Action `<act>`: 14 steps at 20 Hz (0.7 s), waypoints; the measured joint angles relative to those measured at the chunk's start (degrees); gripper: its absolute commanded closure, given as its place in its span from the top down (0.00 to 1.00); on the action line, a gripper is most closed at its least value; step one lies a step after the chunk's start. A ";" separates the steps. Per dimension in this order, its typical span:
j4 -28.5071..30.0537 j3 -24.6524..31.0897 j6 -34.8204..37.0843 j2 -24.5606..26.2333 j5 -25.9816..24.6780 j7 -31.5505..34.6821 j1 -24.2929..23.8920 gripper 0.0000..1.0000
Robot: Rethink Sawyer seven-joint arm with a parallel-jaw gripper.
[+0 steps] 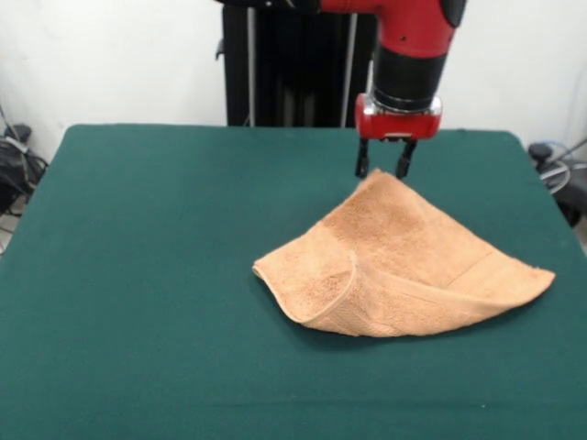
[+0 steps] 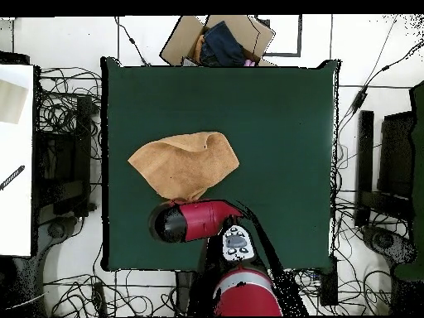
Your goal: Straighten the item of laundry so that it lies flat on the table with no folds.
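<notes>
I had the gripper (image 1: 382, 169) poised with its two dark fingers spread wide apart, tips hanging just above the nearest corner of the towel (image 1: 404, 266), gripping nothing. From that corner the peach-orange cloth fanned out away from the tool in a rumpled triangle. Its far edge was doubled over into a curled fold, with a woven band showing along one side. It lay on the green table (image 1: 138, 275).
</notes>
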 measured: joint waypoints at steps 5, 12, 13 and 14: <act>0.02 -0.01 -4.67 0.05 -0.05 0.00 0.00 1.00; 0.02 -0.01 -13.81 0.17 -0.73 0.00 0.06 1.00; 0.02 -0.02 -15.35 0.17 -0.78 0.00 0.07 1.00; 0.02 -0.02 -16.05 0.18 -0.78 0.00 0.07 1.00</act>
